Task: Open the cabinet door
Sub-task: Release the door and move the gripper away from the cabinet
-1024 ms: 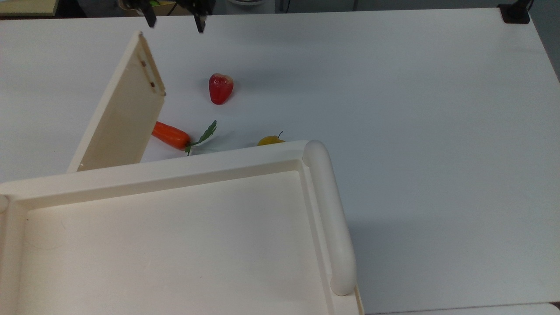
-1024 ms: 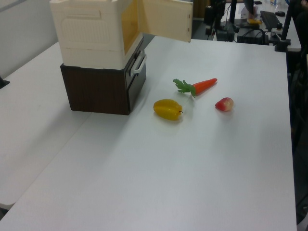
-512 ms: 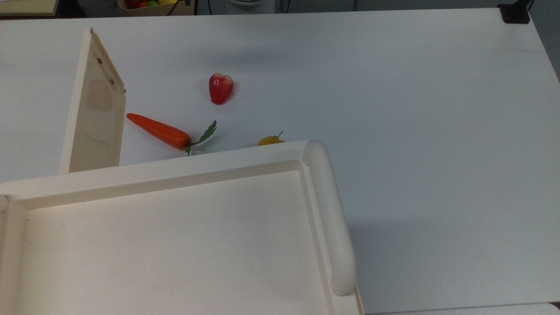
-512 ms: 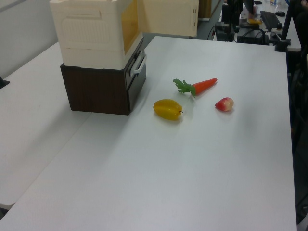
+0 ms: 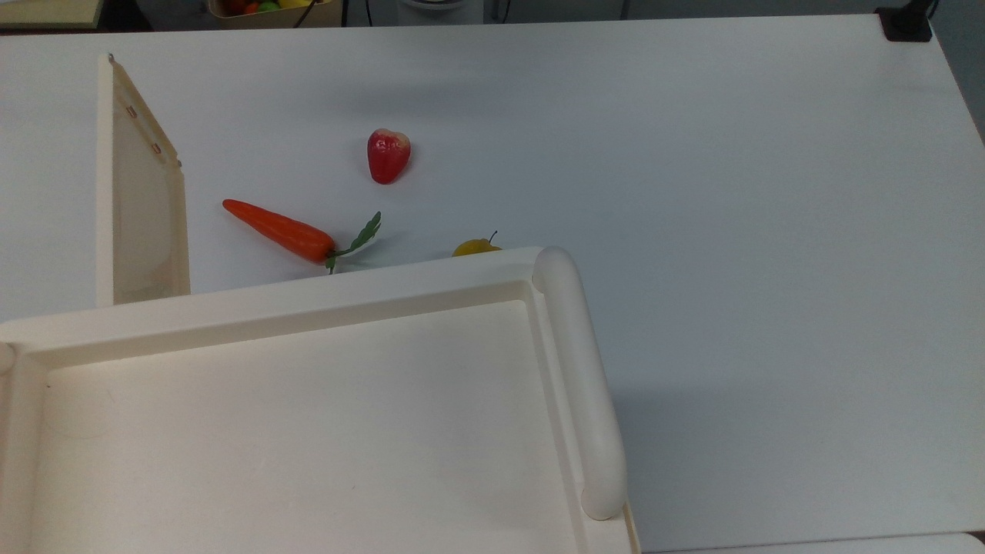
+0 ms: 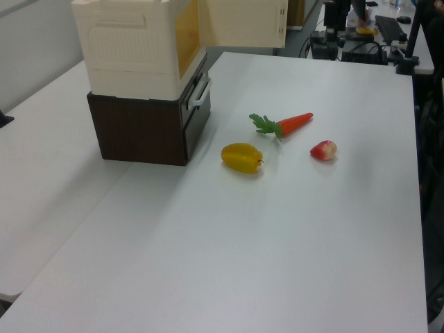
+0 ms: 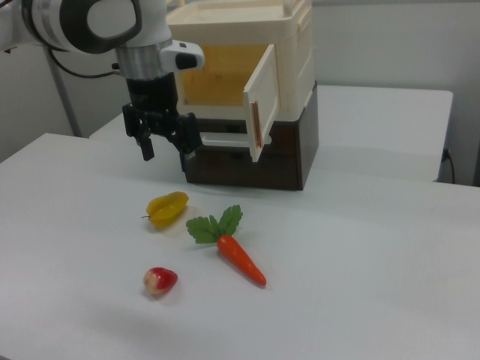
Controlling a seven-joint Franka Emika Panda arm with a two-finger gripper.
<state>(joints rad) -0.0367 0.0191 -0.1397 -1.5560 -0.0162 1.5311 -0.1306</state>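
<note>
The cabinet door [image 7: 262, 101] stands swung wide from the cabinet [image 7: 247, 67] at upper centre of the right view, cream-white outer face showing. My gripper [image 7: 166, 152] hangs left of it, jaws spread, holding nothing.

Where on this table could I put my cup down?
The white table is bare beyond the red fruit on the top view's right. It is crowded between the open cabinet door, carrot and yellow fruit.
</note>
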